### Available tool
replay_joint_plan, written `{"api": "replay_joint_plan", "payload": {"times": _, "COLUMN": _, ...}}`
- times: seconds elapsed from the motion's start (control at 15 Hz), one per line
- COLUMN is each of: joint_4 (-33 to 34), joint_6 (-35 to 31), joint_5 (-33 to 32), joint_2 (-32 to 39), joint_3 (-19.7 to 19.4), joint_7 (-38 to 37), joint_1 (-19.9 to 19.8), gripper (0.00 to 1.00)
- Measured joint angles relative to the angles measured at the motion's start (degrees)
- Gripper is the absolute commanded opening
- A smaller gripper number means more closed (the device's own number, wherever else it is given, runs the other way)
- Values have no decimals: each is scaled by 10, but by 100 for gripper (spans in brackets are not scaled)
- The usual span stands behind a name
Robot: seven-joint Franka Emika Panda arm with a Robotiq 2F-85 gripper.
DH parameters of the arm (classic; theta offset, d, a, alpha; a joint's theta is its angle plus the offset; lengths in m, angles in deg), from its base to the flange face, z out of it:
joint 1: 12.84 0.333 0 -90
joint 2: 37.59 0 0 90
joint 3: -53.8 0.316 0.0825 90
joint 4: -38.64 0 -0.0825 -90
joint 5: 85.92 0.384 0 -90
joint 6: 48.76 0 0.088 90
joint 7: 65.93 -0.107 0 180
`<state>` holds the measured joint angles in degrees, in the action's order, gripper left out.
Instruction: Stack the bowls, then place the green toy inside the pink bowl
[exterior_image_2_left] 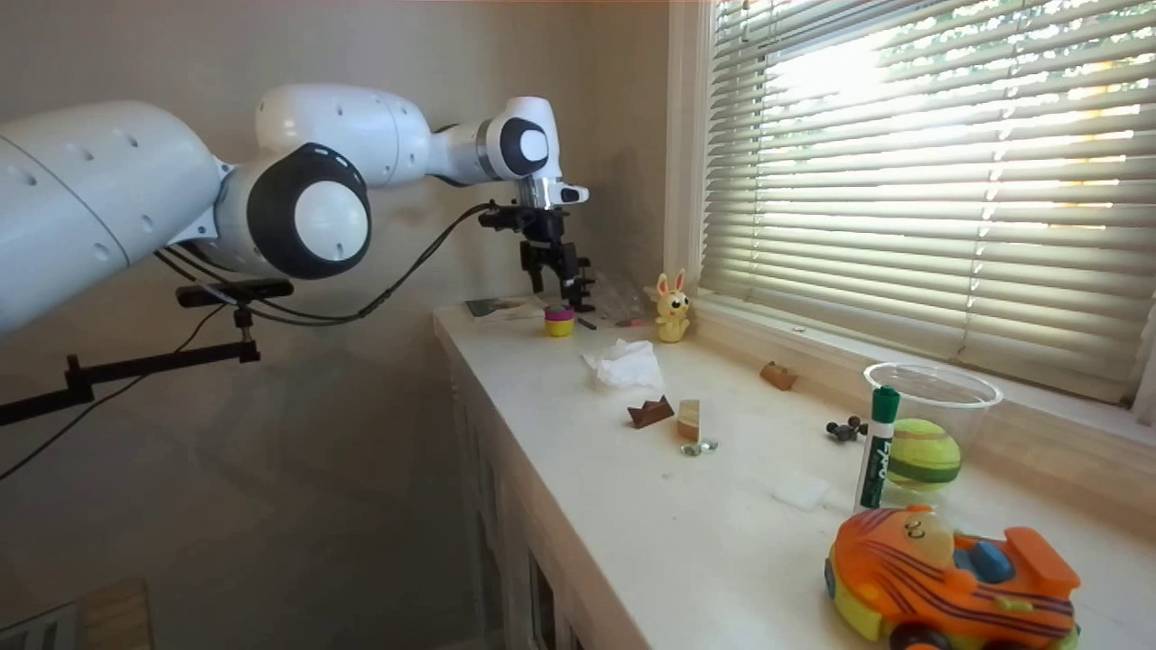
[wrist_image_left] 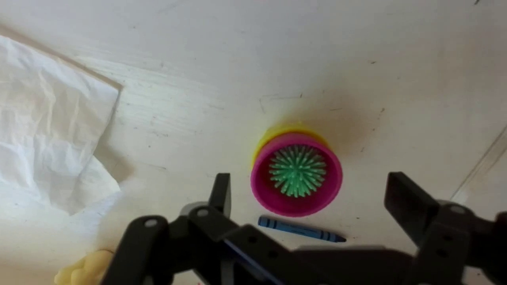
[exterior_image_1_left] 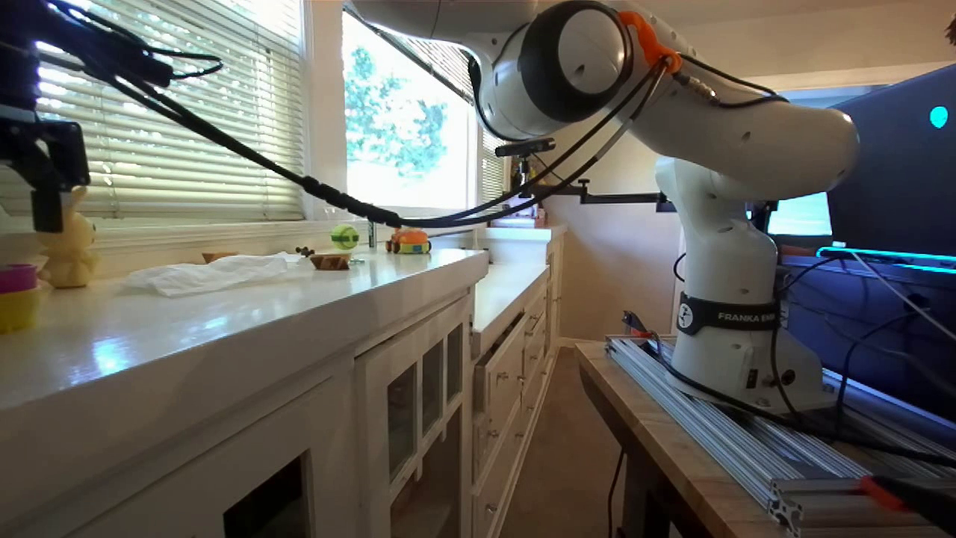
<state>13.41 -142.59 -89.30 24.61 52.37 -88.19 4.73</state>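
Observation:
The pink bowl (wrist_image_left: 295, 208) sits on the yellow bowl (wrist_image_left: 264, 143), stacked on the white counter. The green toy (wrist_image_left: 297, 170), a spiky ball, lies inside the pink bowl in the wrist view. In both exterior views the stack shows as pink over yellow: the pink bowl (exterior_image_2_left: 559, 315) (exterior_image_1_left: 18, 279) and the yellow bowl (exterior_image_2_left: 559, 329) (exterior_image_1_left: 16, 311). My gripper (wrist_image_left: 311, 192) is open and empty, above the stack, its fingers apart on either side and not touching it. The gripper also shows in both exterior views (exterior_image_2_left: 557, 291) (exterior_image_1_left: 48, 209).
A blue crayon (wrist_image_left: 301, 228) lies beside the stack. A pale yellow rabbit figure (exterior_image_2_left: 672, 311) and white tissue (exterior_image_2_left: 625, 364) are near. Brown pieces (exterior_image_2_left: 650, 413), a clear cup (exterior_image_2_left: 935, 388), green marker (exterior_image_2_left: 876, 451) and orange toy car (exterior_image_2_left: 948, 578) stand farther along, by the window.

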Motion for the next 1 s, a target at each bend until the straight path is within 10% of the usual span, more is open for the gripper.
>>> {"api": "replay_joint_plan", "payload": {"times": 1.0, "joint_4": 2, "joint_6": 7, "joint_5": 3, "joint_2": -56, "joint_3": 5, "joint_7": -258, "joint_1": 9, "gripper": 100}}
